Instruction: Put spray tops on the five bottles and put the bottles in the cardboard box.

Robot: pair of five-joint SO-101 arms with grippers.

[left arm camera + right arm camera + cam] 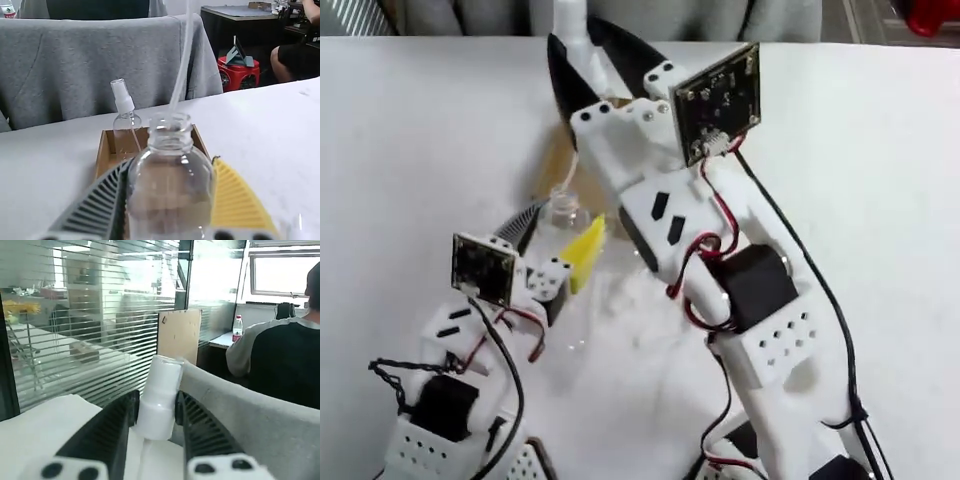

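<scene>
The left end effector (566,218) is closed on a clear bottle (170,185), its grey and yellow fingers clamping the body from either side and leaving the open neck free and upright. That reads as a holding fixture: the bottle is steadied low on the desk (260,125), just beside the near edge of the box (103,150), so the other arm can work from above. The right end effector (156,399) grips a white spray top (162,385) between its black fingers. It holds the top by the head, high over the box, so the long dip tube (181,65) hangs down freely. The tube's lower end meets the mouth of the neck, though I cannot tell whether it is already inside. Gripping the head rather than the tube looks deliberate, since the thin tube would bend if pinched and the head is what must be pressed or turned onto the neck. One capped bottle (126,122) stands upright in the box, so the task seems to be in its early part. The step in hand is probably threading the tube down and seating the top. The main risk is the tube catching on the rim and bowing aside.
</scene>
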